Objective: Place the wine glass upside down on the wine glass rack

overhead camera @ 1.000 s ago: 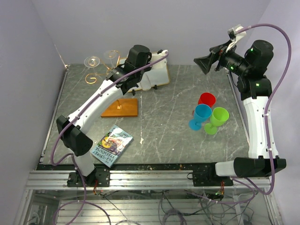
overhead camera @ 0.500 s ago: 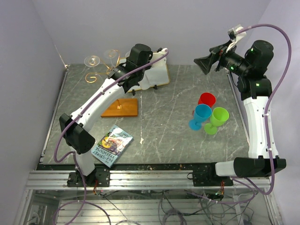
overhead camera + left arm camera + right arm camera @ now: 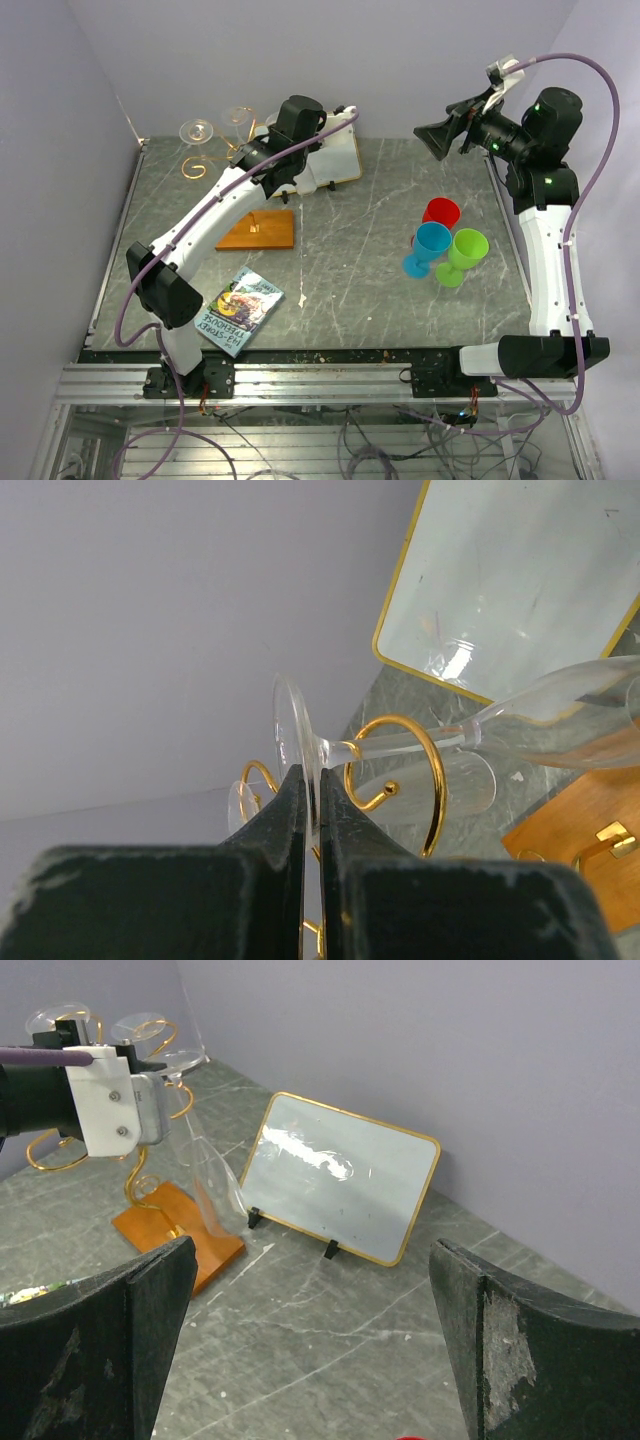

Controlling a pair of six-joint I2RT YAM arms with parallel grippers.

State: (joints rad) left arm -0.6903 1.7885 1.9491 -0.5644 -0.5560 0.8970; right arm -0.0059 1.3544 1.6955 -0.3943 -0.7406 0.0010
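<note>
In the left wrist view my left gripper (image 3: 310,775) is shut on the flat round foot of the clear wine glass (image 3: 560,705). The glass's stem runs through a gold scroll ring of the wine glass rack (image 3: 436,780), and its bowl hangs toward the rack's orange-brown wooden base (image 3: 257,230). From the right wrist the bowl (image 3: 215,1195) hangs just above that base (image 3: 175,1230). Two other clear glass feet (image 3: 197,130) rest on top of the scrolls. My right gripper (image 3: 440,135) is raised at the back right, open and holding nothing (image 3: 312,1255).
A white board with a gold frame (image 3: 335,160) stands at the back, just right of the rack. Red (image 3: 440,212), blue (image 3: 430,248) and green (image 3: 463,255) plastic goblets stand together right of centre. A book (image 3: 238,310) lies near the front left edge.
The left arm's elbow has shifted slightly, its wrist staying at the rack with the glass foot still gripped. The right arm has not moved.
</note>
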